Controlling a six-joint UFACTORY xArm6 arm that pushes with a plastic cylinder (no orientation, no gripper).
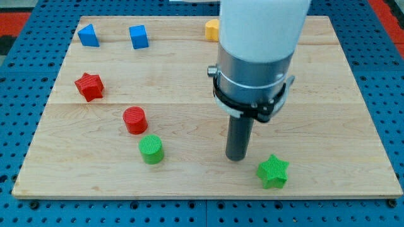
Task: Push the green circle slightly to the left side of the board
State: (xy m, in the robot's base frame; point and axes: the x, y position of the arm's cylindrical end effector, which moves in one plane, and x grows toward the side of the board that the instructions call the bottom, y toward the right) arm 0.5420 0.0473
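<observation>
Counter: pale wooden board point(189, 75) of joined planks with visible grain, filling most of the frame.
Surface beneath: blue pegboard point(385, 94) with a regular grid of small holes, showing along the right, left and bottom edges.
Upper left corner: a red strip point(25, 12) behind the pegboard.
Light: even and bright, with soft short shadows on the wood.
</observation>
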